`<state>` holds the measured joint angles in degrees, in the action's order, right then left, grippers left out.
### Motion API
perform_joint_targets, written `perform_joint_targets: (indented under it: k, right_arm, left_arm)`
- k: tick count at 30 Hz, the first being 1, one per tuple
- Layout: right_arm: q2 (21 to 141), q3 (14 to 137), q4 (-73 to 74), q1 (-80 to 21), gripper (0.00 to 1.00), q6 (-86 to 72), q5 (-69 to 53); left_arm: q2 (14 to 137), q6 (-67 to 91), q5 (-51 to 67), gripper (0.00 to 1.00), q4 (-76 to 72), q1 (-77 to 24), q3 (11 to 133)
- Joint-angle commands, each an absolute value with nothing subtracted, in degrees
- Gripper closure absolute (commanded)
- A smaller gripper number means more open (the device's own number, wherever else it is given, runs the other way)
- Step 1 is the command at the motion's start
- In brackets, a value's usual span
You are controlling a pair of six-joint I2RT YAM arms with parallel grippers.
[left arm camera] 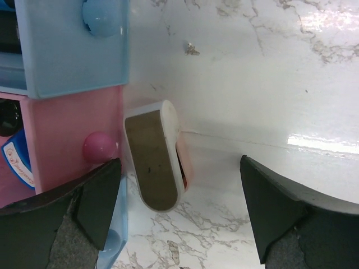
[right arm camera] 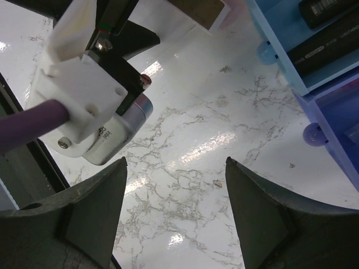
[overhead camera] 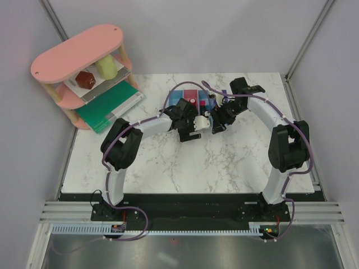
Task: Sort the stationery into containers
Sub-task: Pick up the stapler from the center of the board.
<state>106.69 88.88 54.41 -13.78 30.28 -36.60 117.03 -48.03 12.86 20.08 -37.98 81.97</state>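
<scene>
The stapler-like block [left arm camera: 152, 159], beige-grey with a white rim, lies on the marble table [overhead camera: 168, 168] right at the knobbed front wall of the pink bin [left arm camera: 73, 129]; whether the two touch cannot be told. It sits between the fingertips of the left gripper [left arm camera: 179, 161], whose jaws stand wide apart and grip nothing.

The pink bin belongs to a row of four bins [overhead camera: 193, 96] set side by side at the middle of the table's far edge. It holds a small blue-and-white printed piece [left arm camera: 15, 162] and something black that is mostly cut off. Light blue bins flank it, one [left arm camera: 73, 50] with a round blue knob. At the right end of the row, the violet-blue bin [right arm camera: 336, 109] sits beside a light blue bin [right arm camera: 277, 47] that holds black markers [right arm camera: 325, 33] (at least two, lying alongside each other).

The right gripper [right arm camera: 175, 162] hangs over bare marble in front of those two bins, jaws apart and empty, close to the left wrist.

At the far left corner stands a pink oval shelf [overhead camera: 78, 53], with a green board [overhead camera: 109, 106] at its foot.
</scene>
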Motion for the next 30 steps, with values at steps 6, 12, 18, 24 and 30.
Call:
perform_joint_targets:
  k: [6,12,18,24,30]
  right_arm:
    - [103.3,86.8,53.7,-14.1,0.23,31.1,-37.6]
    - [102.2,86.7,53.6,-14.1,0.23,30.9,-38.1]
    - [101.3,86.2,53.7,-14.1,0.23,31.3,-37.8]
    - [100.0,86.0,55.3,-13.1,0.21,33.5,-38.9]
    - [95.6,85.0,57.8,-12.6,0.2,37.2,-38.3]
  left_arm:
    - [119.9,-51.8,17.4,0.22,23.0,-38.0,86.0]
    - [118.5,-51.7,17.8,0.48,25.0,-38.0,85.1]
    - [116.0,-51.9,17.3,0.78,26.8,-38.0,83.4]
    - [110.4,-50.5,17.0,0.98,28.8,-38.0,81.0]
    - [100.5,-44.8,17.9,0.98,30.7,-38.0,78.4]
